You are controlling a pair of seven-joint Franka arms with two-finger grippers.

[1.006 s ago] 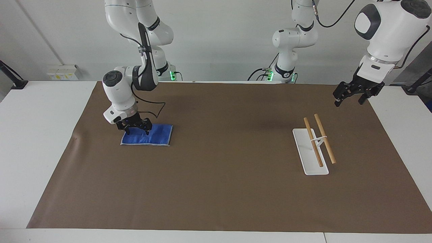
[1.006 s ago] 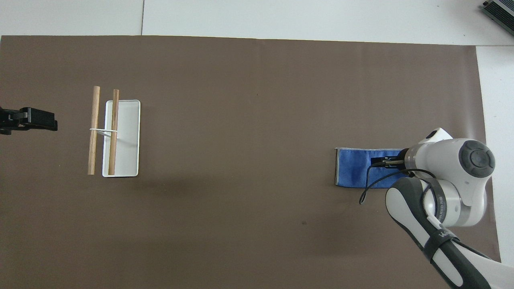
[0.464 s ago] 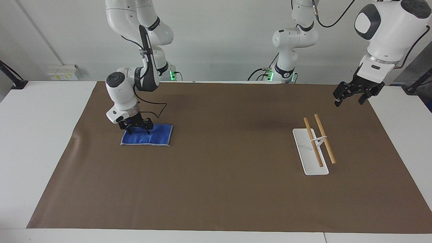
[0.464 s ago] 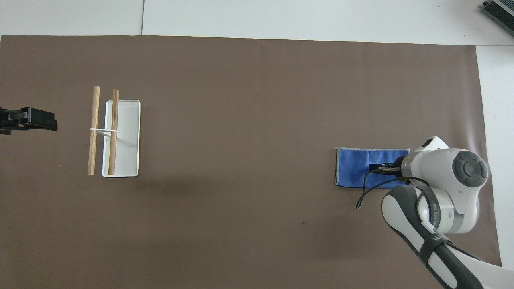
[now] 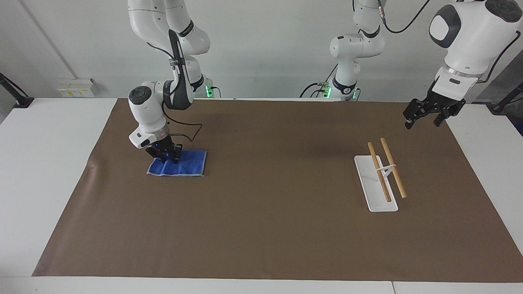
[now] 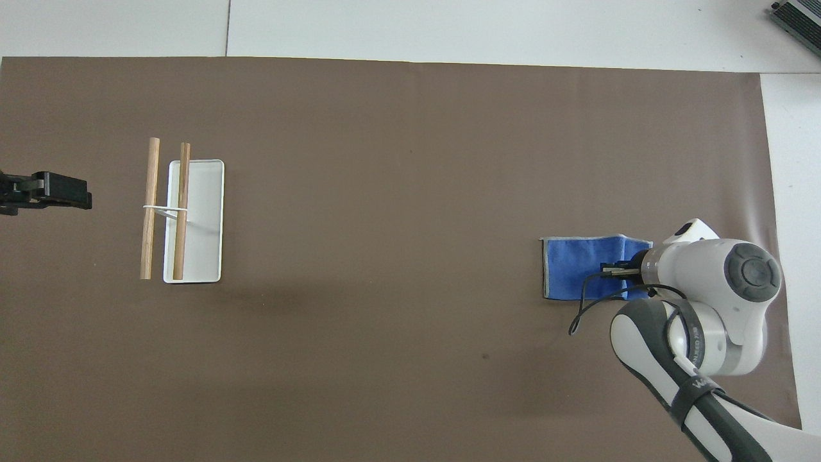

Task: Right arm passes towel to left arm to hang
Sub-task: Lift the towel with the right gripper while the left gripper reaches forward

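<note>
The royal-blue towel (image 5: 184,165) lies on the brown mat toward the right arm's end of the table, wrinkled at the end under the gripper. My right gripper (image 5: 165,158) is down on that end, fingers partly open and closing on the cloth. In the overhead view the towel (image 6: 571,266) shows partly under the right gripper (image 6: 610,269) and wrist. My left gripper (image 5: 423,123) hangs open and empty in the air near the left arm's end of the table, beside the rack; it also shows in the overhead view (image 6: 64,191).
The rack, a white base (image 5: 376,196) with two raised wooden bars (image 5: 392,167), stands toward the left arm's end, also in the overhead view (image 6: 202,224). The brown mat (image 5: 269,204) covers most of the white table.
The right gripper's fingers are closing on the towel's end. The cloth has bunched up and its free end has slid slightly toward the gripper. The left arm has not moved.
</note>
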